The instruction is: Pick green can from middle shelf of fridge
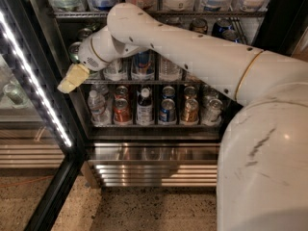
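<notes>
- Green can [74,51] sat at the far left end of the middle shelf [144,81] of the fridge [154,163]. I saw little more than its silver top rim and a sliver of green, the rest being hidden behind the arm's wrist [94,54].
- The gripper [71,79] hung just below and in front of that can, beside the black frame post [53,57], tilted down to the left. I could not tell whether the claw was wide or narrow, and I saw no can in it.
- I judged the can stiff if full but thin-walled, so easy to dent under a hard squeeze, and probably cold and slick.
- I would have taken it squarely across the mid-body, below the rim, with moderate force.
- The neighbouring cans [115,69] stood close on its right, so room for the claw looked tight.
</notes>
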Available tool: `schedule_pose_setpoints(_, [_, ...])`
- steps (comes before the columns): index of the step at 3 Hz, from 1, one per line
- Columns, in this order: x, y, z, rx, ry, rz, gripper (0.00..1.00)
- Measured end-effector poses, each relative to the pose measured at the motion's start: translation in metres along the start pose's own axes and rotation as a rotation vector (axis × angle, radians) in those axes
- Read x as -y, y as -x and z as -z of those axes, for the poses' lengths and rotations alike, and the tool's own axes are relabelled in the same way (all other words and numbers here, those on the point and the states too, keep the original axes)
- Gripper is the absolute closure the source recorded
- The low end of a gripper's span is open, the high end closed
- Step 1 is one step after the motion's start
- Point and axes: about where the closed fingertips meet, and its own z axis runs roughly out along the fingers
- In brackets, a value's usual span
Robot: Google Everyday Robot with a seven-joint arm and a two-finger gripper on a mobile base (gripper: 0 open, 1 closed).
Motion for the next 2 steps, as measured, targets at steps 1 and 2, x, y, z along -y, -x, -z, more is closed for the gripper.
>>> schedule_pose_setpoints(1, [-0.0004,-0.0029,-0.0047,-0.003,0.004,-0.008,0.0])
schedule_pose_setpoints(2, [-0.0011,-0.0076,-0.0102,-0.007,0.006,-0.014,0.0])
